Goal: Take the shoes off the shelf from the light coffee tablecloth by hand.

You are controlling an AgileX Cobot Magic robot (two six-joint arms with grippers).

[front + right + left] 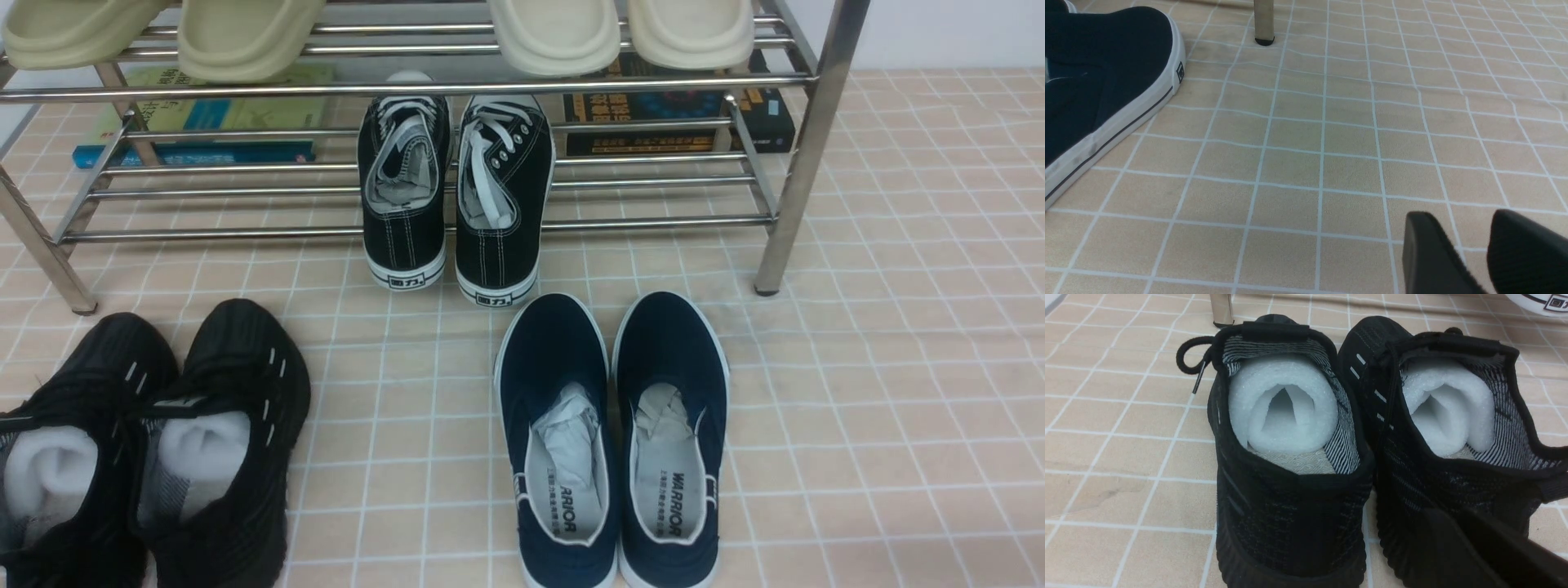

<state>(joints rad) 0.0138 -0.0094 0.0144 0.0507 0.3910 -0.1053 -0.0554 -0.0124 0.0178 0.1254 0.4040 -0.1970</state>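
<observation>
Right gripper (1461, 218) stands open over the grid-pattern tablecloth (1290, 163), nothing between its tips; left gripper (1449, 516) is by the black knit sneakers (233, 490), mostly closed. Sneakers sit on the cloth at robot's left, heels toward us, probably to keep the collars reachable. Navy slip-ons (669, 359) are beside them, black canvas lace-ups (408, 237) beyond on the chrome rack's lower tier (653, 222).

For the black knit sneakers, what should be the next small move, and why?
Probably ease the left tool slightly away: its dark fingers overlap one black knit sneaker in the wrist view, while both sneakers already stand together on the tablecloth.
</observation>
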